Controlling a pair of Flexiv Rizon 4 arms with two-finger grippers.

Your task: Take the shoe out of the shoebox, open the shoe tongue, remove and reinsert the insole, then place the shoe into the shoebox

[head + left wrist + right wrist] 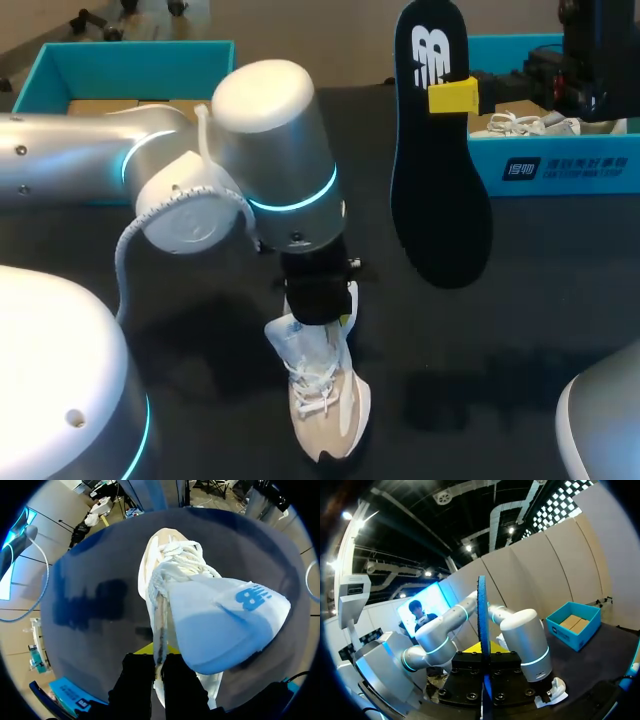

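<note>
A wide, matte black worktop (pixel 200 350) fills the scene from near to far. Soft-edged grey shadows (pixel 450 400) lie on it near the middle and toward the near right. Its surface is smooth and plain.

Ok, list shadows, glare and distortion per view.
Head view: arm shadows pool on the table by the shoe, glare on the left arm. Left wrist view: fisheye swells the tongue. Right wrist view: fisheye bows that arm behind the insole.
</note>
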